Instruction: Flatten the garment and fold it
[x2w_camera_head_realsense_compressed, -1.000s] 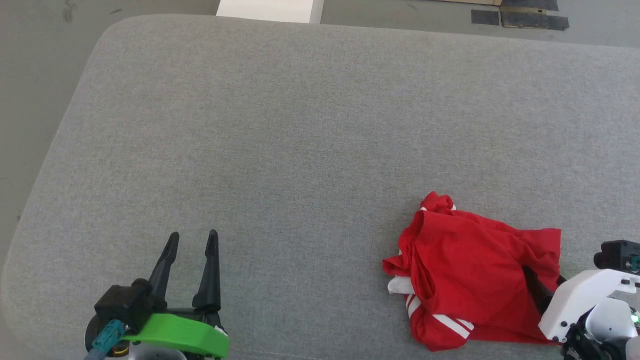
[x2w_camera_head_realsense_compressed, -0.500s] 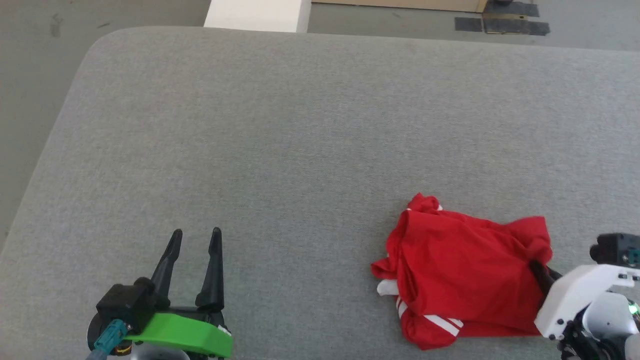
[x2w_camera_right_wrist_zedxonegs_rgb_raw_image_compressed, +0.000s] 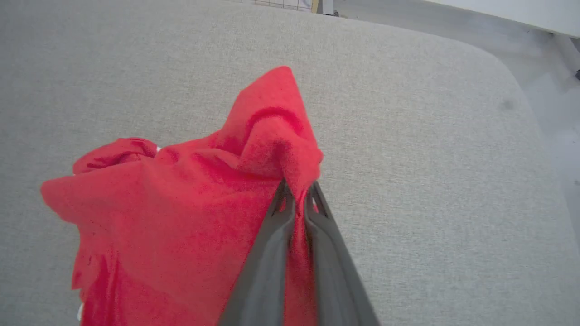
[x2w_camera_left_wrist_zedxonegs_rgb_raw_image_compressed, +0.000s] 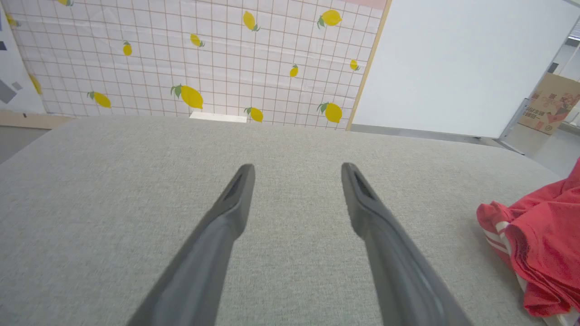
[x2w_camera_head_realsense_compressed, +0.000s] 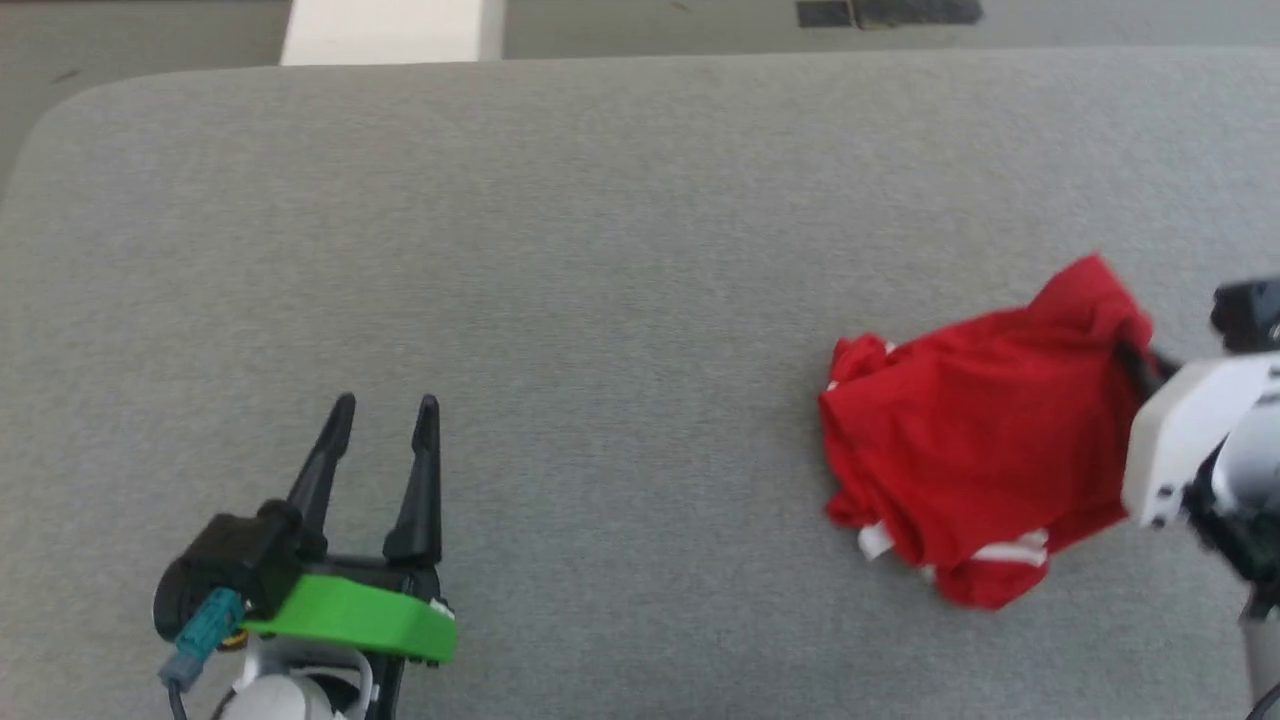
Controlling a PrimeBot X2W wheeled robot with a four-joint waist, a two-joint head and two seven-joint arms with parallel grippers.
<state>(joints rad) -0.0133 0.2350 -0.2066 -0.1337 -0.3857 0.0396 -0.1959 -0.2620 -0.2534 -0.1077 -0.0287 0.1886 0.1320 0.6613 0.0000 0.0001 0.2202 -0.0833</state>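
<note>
Red fabric of the garment (x2w_camera_head_realsense_compressed: 985,440) is pinched in my closed right claw (x2w_camera_right_wrist_zedxonegs_rgb_raw_image_compressed: 299,191) for lifting it flat, while my left claw (x2w_camera_head_realsense_compressed: 385,402) hovers wide open and empty.

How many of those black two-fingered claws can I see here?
2. The left gripper stands open at the lower left, apart from the garment; the right gripper, at the right edge, is shut on the garment.

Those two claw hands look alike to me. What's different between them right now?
The left gripper has its fingers spread apart; the right gripper has them pinched together. The left gripper holds nothing, with bare grey cushion beyond it; the right gripper grips a fold of the red garment. Both have two long, dark, tapered fingers.
</note>
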